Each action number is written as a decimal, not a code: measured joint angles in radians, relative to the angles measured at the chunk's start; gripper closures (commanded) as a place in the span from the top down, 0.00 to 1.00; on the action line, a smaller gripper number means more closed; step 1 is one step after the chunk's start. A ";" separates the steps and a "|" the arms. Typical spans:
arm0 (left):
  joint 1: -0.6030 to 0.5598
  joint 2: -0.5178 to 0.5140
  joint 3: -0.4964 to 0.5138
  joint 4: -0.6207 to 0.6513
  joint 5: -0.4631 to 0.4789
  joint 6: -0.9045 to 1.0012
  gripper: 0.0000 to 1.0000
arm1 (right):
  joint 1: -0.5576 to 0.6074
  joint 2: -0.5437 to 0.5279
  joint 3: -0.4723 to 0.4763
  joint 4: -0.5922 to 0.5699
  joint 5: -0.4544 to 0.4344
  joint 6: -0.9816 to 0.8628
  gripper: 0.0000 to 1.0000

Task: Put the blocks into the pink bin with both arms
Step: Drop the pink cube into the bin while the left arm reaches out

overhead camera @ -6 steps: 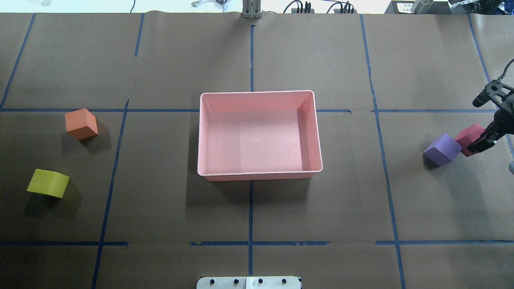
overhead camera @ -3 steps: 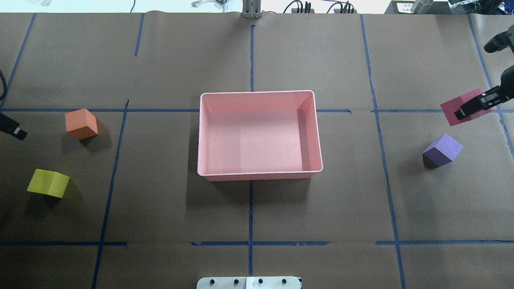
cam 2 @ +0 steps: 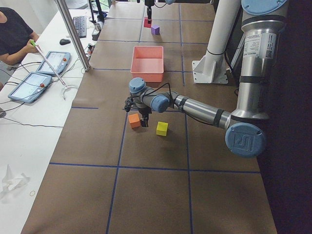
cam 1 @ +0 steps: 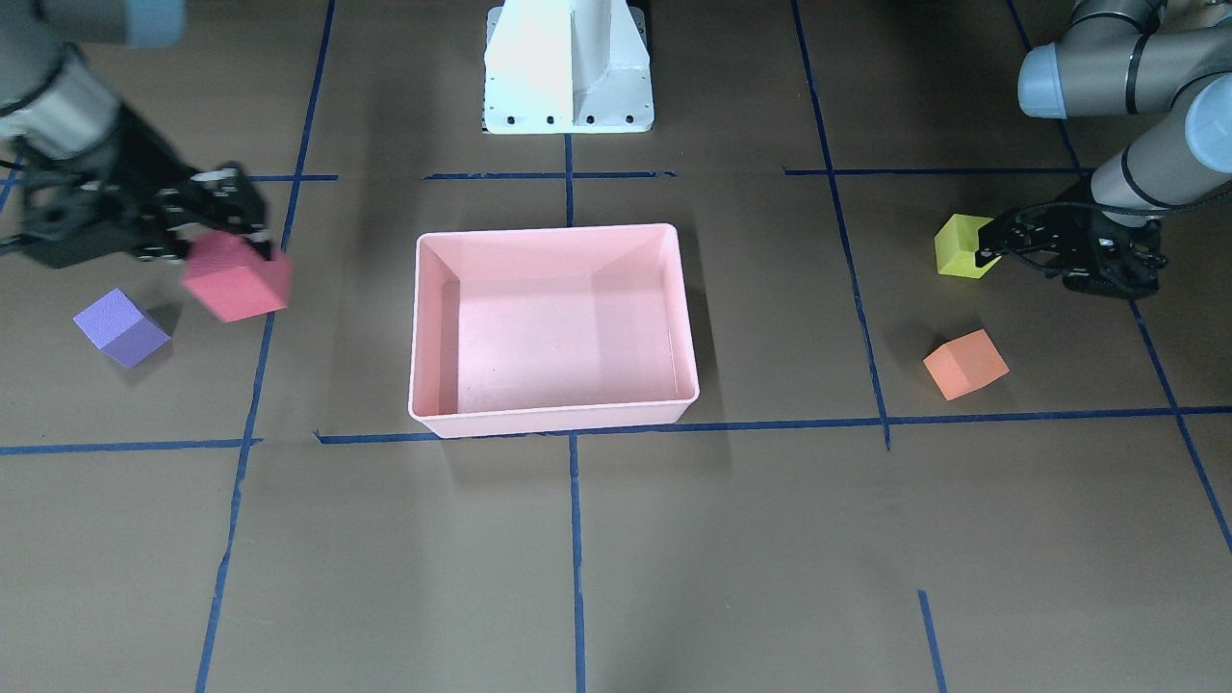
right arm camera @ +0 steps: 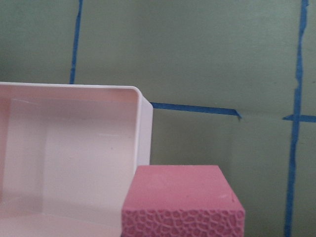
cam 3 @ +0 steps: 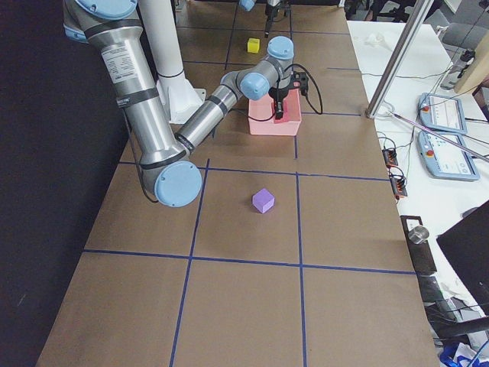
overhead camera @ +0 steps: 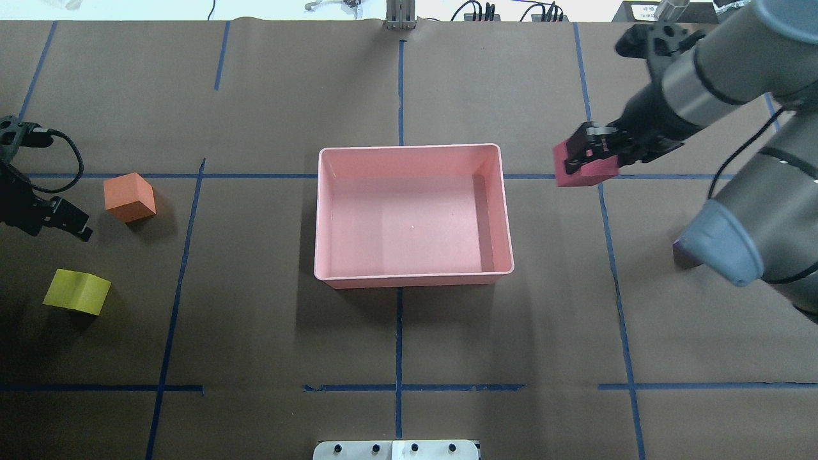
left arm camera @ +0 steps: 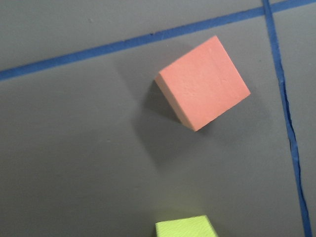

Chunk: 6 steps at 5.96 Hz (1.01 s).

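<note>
My right gripper (overhead camera: 585, 160) is shut on the red block (overhead camera: 585, 171) and holds it in the air just right of the pink bin (overhead camera: 409, 148). The right wrist view shows the red block (right arm camera: 182, 202) beside the bin's corner (right arm camera: 143, 113). The purple block (cam 1: 120, 327) lies on the table at the right. My left gripper (overhead camera: 73, 225) looks open and empty, well above the table near the orange block (overhead camera: 130, 197) and the yellow-green block (overhead camera: 77, 291). Both of those show in the left wrist view, orange (left arm camera: 203, 81) and yellow-green (left arm camera: 186, 227).
The bin holds nothing. The white pedestal (cam 1: 568, 67) stands at the robot's side of the table. Blue tape lines cross the brown table cover. My right arm's elbow (overhead camera: 735, 249) hangs over the purple block in the overhead view.
My right gripper lifted the red block from beside the purple block and carried it left toward the bin. My left arm came into view and moved toward the orange block.
</note>
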 measured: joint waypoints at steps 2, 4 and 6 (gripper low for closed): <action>0.027 0.042 0.002 -0.050 0.002 -0.059 1.00 | -0.111 0.155 -0.078 0.005 -0.104 0.196 0.08; 0.084 0.049 0.008 -0.062 0.018 -0.095 1.00 | -0.226 0.227 -0.167 0.058 -0.215 0.292 0.99; 0.124 0.050 0.021 -0.063 0.033 -0.098 1.00 | -0.278 0.234 -0.238 0.135 -0.269 0.319 1.00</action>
